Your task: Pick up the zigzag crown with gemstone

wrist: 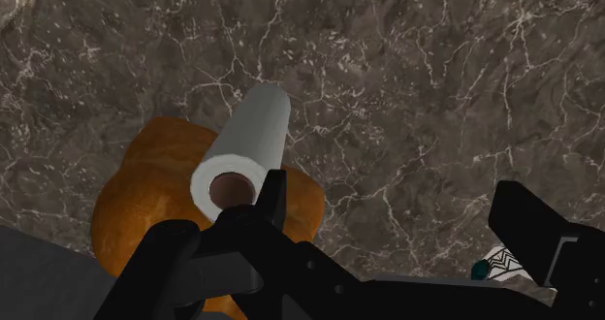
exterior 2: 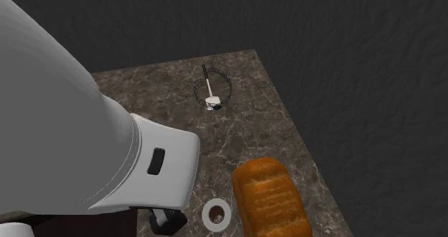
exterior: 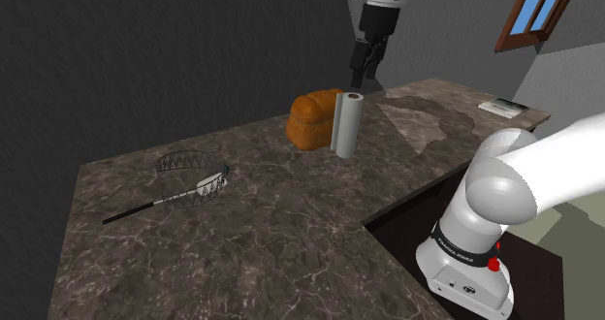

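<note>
Overhead, the pincer (exterior: 359,76), jaws apart, hangs above the loaf (exterior: 312,120) and paper roll (exterior: 346,124); reaching the distant zigzag crown (exterior: 191,165) likely means straddling its rim, avoiding the long-handled tool (exterior: 155,204).

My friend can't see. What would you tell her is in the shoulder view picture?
A black gripper hangs above an upright white paper roll and an orange bread loaf on a dark marble counter. Toward the shoulder view's left, well apart, sits a dark wire zigzag crown.

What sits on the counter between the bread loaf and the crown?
Nothing. The shoulder view shows bare marbled countertop between the loaf and the crown.
</note>
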Tool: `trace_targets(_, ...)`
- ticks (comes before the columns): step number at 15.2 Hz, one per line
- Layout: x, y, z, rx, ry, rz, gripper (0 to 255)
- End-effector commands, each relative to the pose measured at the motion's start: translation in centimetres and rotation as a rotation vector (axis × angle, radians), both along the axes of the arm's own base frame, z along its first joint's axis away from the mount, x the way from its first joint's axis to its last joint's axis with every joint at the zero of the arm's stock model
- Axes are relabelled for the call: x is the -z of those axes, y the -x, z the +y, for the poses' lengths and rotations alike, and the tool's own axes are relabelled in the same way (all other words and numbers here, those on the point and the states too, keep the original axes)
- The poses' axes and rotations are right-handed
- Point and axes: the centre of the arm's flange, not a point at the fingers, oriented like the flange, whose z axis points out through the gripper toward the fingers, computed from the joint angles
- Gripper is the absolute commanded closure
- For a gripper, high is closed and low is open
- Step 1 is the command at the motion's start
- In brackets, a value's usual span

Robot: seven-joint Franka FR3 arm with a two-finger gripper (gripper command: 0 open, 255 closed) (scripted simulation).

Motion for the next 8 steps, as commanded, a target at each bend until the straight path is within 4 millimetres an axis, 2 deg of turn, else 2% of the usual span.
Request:
trace_targets(1, 0.0, 0.0, 0.0, 0.000, 0.000, 0.000, 0)
trace_targets(8, 4.5, -6.0, 5.0, -0.018, -0.020, -0.006, 0)
